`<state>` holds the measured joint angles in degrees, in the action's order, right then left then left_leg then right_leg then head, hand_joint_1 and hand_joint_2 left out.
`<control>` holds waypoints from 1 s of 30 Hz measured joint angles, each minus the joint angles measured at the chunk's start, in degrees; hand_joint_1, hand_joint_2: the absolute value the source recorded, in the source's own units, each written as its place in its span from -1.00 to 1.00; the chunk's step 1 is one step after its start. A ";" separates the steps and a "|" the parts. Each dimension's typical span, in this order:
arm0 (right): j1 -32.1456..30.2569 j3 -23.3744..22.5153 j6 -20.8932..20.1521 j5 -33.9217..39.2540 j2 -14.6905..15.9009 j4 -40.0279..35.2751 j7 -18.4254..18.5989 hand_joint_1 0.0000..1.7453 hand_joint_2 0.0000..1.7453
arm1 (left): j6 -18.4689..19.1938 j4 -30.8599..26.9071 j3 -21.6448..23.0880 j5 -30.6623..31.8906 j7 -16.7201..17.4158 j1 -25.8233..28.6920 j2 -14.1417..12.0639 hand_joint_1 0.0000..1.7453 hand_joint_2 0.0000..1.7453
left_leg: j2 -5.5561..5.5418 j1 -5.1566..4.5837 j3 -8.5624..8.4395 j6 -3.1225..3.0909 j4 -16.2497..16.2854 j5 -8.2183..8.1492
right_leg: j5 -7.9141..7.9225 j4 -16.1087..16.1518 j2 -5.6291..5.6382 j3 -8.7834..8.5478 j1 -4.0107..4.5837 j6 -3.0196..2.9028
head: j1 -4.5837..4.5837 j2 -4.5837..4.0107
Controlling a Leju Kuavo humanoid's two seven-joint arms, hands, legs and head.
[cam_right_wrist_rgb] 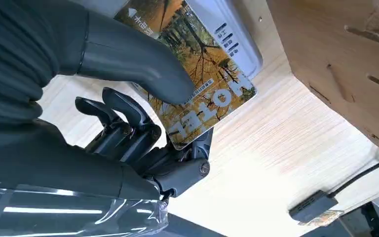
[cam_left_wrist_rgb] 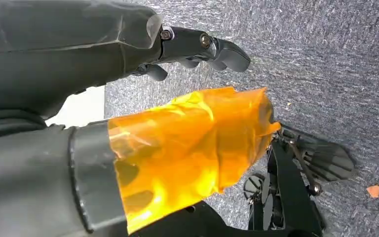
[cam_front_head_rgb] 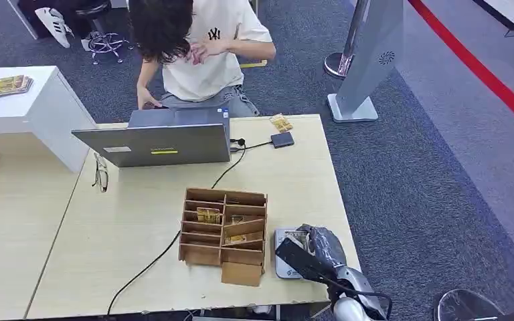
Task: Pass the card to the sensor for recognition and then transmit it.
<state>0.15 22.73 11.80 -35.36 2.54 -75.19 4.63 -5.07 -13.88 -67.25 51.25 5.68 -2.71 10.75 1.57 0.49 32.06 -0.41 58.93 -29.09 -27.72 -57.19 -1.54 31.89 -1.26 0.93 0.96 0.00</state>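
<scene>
My right hand (cam_front_head_rgb: 321,246) hovers over the grey card sensor (cam_front_head_rgb: 282,262) at the table's near right. In the right wrist view the right hand (cam_right_wrist_rgb: 143,98) pinches a hotel card (cam_right_wrist_rgb: 207,84) printed with autumn trees between thumb and fingers, holding it flat just over the sensor (cam_right_wrist_rgb: 237,44). My left hand (cam_left_wrist_rgb: 128,74) hangs over grey carpet, its thumb wrapped in orange film (cam_left_wrist_rgb: 187,153), fingers spread and holding nothing.
A wooden compartment box (cam_front_head_rgb: 224,231) with several cards stands left of the sensor. A laptop (cam_front_head_rgb: 157,137) sits at the far side, where a person in a white shirt (cam_front_head_rgb: 201,47) is seated. A small hub (cam_front_head_rgb: 282,140), a loose card (cam_front_head_rgb: 280,123) and glasses (cam_front_head_rgb: 100,172) lie on the table (cam_front_head_rgb: 134,227).
</scene>
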 joint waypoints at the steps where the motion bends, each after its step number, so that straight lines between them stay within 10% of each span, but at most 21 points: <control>1: 0.02 0.02 0.00 0.00 0.00 0.02 0.00 1.00 1.00 | 0.00 0.00 -0.09 0.00 0.00 0.00 0.00 -1.00 -1.00 | 0.00 0.00 0.00 0.00 0.00 0.00 | 0.00 0.00 0.00 0.00 0.00 0.00 | 0.00 0.00; 30: 0.22 0.02 0.00 0.00 0.00 0.46 0.00 1.00 1.00 | 0.00 -0.09 -0.26 0.00 0.22 0.01 0.00 -1.00 -1.00 | 0.00 0.00 0.00 0.00 0.00 0.00 | 0.00 0.00 0.00 0.00 0.00 0.00 | 0.00 0.00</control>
<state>0.37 22.75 11.80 -35.36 2.54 -74.73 4.63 -5.07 -13.97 -67.51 51.25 5.90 -2.71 10.75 1.57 0.49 32.06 -0.41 58.93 -29.09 -27.72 -57.19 -1.54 31.89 -1.26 0.93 0.96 0.00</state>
